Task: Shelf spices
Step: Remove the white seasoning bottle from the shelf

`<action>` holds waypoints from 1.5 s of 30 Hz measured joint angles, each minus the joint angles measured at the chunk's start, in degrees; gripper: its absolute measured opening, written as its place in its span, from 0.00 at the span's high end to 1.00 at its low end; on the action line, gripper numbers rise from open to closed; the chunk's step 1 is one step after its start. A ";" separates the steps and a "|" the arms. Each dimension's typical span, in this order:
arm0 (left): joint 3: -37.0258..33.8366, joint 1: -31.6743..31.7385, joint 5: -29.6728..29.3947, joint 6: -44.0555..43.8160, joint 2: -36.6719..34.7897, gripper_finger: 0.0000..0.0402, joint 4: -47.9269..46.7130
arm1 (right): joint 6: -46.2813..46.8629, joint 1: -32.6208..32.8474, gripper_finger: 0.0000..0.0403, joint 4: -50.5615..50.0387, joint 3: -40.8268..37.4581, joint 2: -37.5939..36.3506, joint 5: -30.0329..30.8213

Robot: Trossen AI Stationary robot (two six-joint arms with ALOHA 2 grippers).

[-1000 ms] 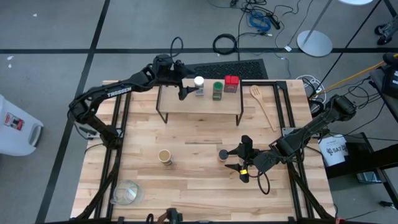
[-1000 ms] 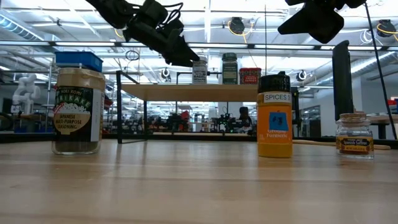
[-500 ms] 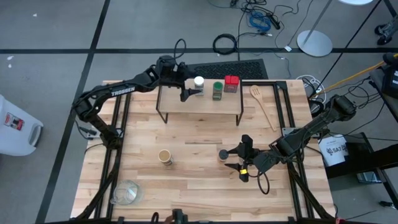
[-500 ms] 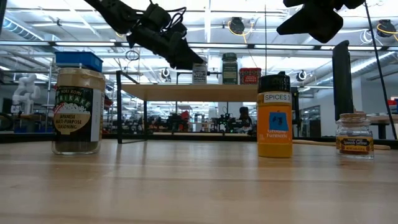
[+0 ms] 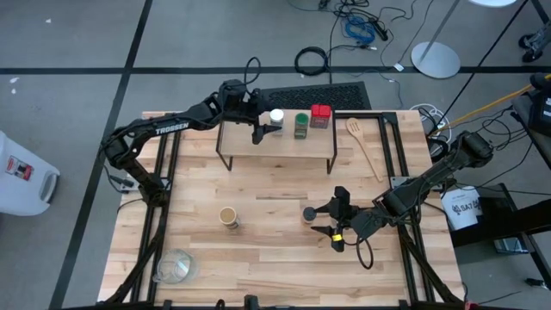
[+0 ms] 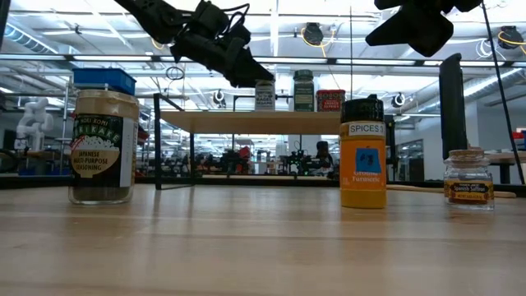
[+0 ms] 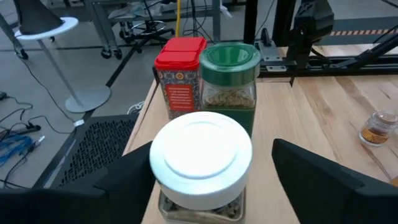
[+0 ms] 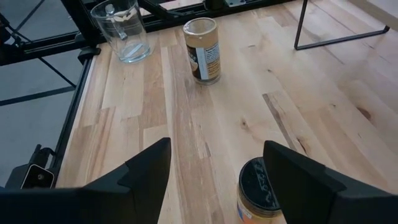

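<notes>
**Three spices shelved, three left on the table**

The white-lidded jar point(image 7: 200, 163) stands upright on the shelf point(image 5: 275, 141), between the fingers of the left gripper point(image 5: 268, 129), which flank it on either side with a visible gap only on the right; they look spread and not pressing, so I judge the jar set down and not held; just beyond the fingertips stand the green-lidded jar point(image 7: 229, 79) and the red square tin point(image 7: 179, 74), close together in a row along the plank; that makes three spices on the shelf.

Three appear left on the table; the black-lidded orange jar point(image 8: 260, 198) sits just ahead of the fingers of the right gripper point(image 5: 330, 219), over by the tip of the right one and not touched; those fingers stand wide and empty; farther out past them stands the tan-lidded jar point(image 8: 203, 50), and beyond that the clear glass bowl point(image 8: 120, 31), which is no part of the job; a small squat jar point(image 6: 469, 178) shows at the table's right in the low view, and in the left wrist view it lies well off to one side of the left fingers.

By this count the task is about half done; the wooden spoon point(image 5: 364, 146) lies beside the shelf, untouched.
</notes>
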 joint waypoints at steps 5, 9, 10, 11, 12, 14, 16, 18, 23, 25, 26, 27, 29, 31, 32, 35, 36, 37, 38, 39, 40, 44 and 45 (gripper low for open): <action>0.00 -0.02 -0.15 -0.02 0.00 0.32 -0.04 | -0.02 0.00 0.40 0.00 0.00 0.00 -0.01; 0.00 -0.02 -0.19 -0.35 0.00 0.41 0.01 | -0.02 0.00 0.40 0.00 0.00 0.00 -0.01; 0.00 -0.02 -0.17 -0.42 0.00 0.43 0.01 | -0.02 0.00 0.40 0.00 0.00 0.00 -0.01; 0.00 -0.02 -0.17 -0.42 -0.02 0.45 0.01 | -0.02 0.00 0.40 0.00 0.00 0.00 -0.01; 0.00 -0.02 -0.17 -0.44 -0.02 0.47 0.02 | -0.02 0.00 0.40 0.00 0.02 0.00 -0.01; 0.00 -0.04 -0.17 -0.46 -0.02 0.49 0.00 | -0.02 0.00 0.40 0.00 0.00 0.00 -0.01; 0.00 -0.04 -0.17 -0.54 -0.02 0.49 -0.06 | -0.02 0.00 0.40 -0.02 0.00 0.00 -0.01; 0.00 -0.04 -0.17 -0.84 -0.02 0.49 -0.11 | -0.02 0.00 0.40 -0.02 0.02 0.00 -0.01; 0.00 -0.14 -0.20 -1.94 -0.34 0.48 -0.63 | -0.02 0.00 0.40 -0.06 0.02 0.00 -0.01; -0.02 -0.41 -0.20 -1.95 -0.72 0.48 -1.14 | -0.02 0.00 0.40 -0.14 0.02 0.00 -0.02; -0.04 -0.60 -0.20 -1.97 -0.91 0.48 -1.22 | -0.02 0.00 0.40 -0.21 0.02 0.00 -0.03; -0.07 -0.90 -0.20 -1.97 -1.13 0.48 -1.23 | -0.02 0.00 0.40 -0.28 0.02 0.00 -0.03; -0.07 -1.42 -0.18 -2.56 -1.84 0.48 -1.22 | -0.02 0.00 0.40 -0.31 0.02 0.00 -0.03; -0.07 -2.03 -0.13 -3.63 -2.48 0.48 -0.98 | -0.02 0.00 0.40 -0.31 0.02 0.00 -0.03; -0.07 -2.36 -0.15 -4.28 -2.88 0.48 -1.20 | -0.02 0.02 0.40 -0.31 0.02 0.00 -0.03; -0.07 -3.63 -0.13 -4.91 -4.05 0.48 -3.00 | -0.02 0.00 0.40 -0.31 0.02 0.00 -0.03; -0.07 -4.12 -0.15 -4.90 -4.67 0.48 -4.06 | -0.02 0.00 0.40 -0.33 0.02 0.00 -0.03; -0.07 -4.68 -0.14 -4.96 -5.23 0.48 -4.91 | -0.02 0.00 0.40 -0.33 0.02 0.00 -0.03; -0.07 -5.35 -0.13 -5.14 -5.76 0.48 -5.09 | -0.02 0.00 0.40 -0.33 0.02 0.00 -0.03; -0.07 -5.82 -0.13 -5.92 -6.38 0.48 -5.79 | -0.02 0.00 0.40 -0.33 0.02 0.00 -0.03; -0.07 -6.42 -0.05 -6.62 -7.12 0.48 -7.29 | 0.00 0.00 0.40 -0.33 0.02 0.00 -0.03; -0.07 -9.96 0.00 -10.29 -9.70 0.48 -13.07 | 0.23 0.00 0.40 -0.28 0.02 0.00 -0.05; -0.07 -11.13 0.00 -10.79 -10.25 0.48 -14.98 | 0.45 0.00 0.40 -0.28 0.02 0.00 -0.04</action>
